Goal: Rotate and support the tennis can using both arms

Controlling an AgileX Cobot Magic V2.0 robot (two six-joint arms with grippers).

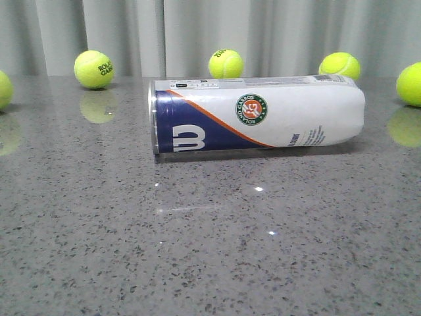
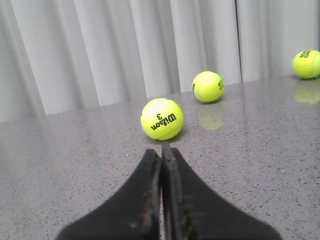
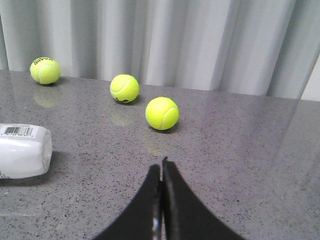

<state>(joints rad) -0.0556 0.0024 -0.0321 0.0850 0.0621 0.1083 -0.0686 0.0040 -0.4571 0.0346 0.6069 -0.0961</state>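
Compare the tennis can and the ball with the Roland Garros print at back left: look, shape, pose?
The tennis can is a long white-and-navy cylinder with a W logo and round badge; the Roland Garros ball is a plain yellow-green sphere with dark lettering. The can lies on its side across the middle of the table; the ball sits farther back, near the curtain. The can is far longer. Neither is touched by a hand.

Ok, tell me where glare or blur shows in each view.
Front view: ceiling-light glints on the glossy table, mirrored tennis balls. Left wrist view: the shut left claw is soft, close to the lens. Right wrist view: the tennis can casts a soft shadow; the right claw is shut.
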